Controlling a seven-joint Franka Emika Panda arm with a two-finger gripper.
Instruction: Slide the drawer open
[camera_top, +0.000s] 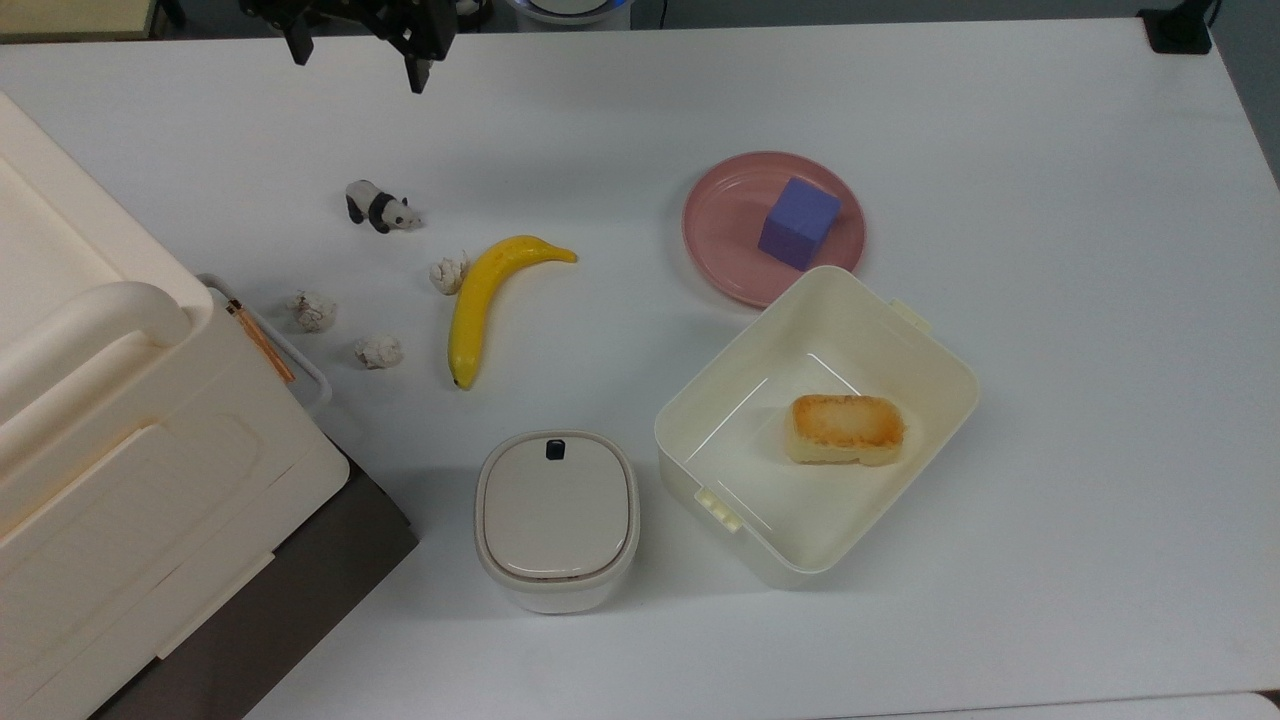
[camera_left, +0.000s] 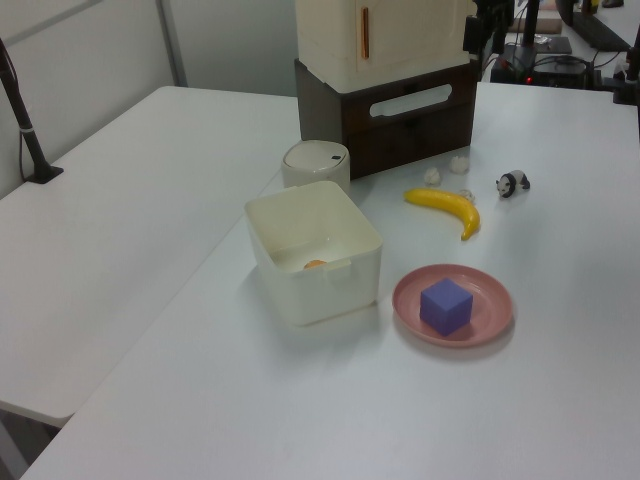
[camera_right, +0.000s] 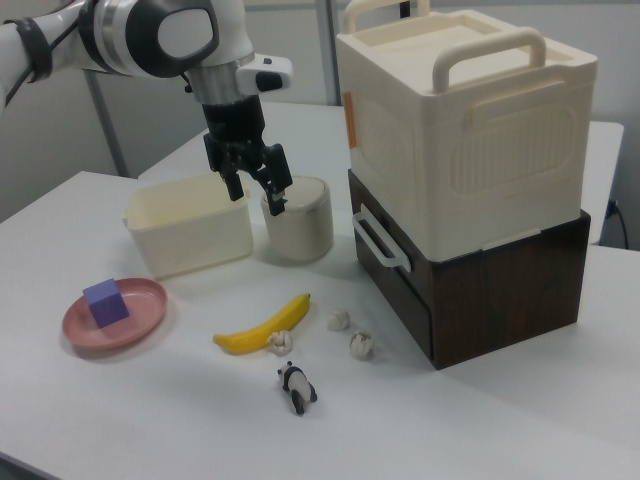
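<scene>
The drawer (camera_right: 392, 272) is the dark brown front panel low in the brown cabinet, with a white loop handle (camera_right: 378, 240); it sits flush with the cabinet. In the left view the drawer (camera_left: 420, 128) faces the table, its handle (camera_left: 410, 100) across the front. In the top view the handle (camera_top: 300, 365) pokes out from under the cream box. My gripper (camera_right: 257, 192) hangs open above the table with nothing between its fingers, well away from the handle. It is at the top view's upper left edge (camera_top: 355, 62).
A cream lidded box (camera_right: 470, 140) sits on the cabinet. In front of the drawer lie crumpled paper balls (camera_top: 313, 310), a panda figure (camera_top: 380, 207) and a banana (camera_top: 485, 300). A white bin (camera_top: 556, 515), a cream tub (camera_top: 760, 470) with bread, and a pink plate (camera_top: 720, 215) with a purple cube stand beyond.
</scene>
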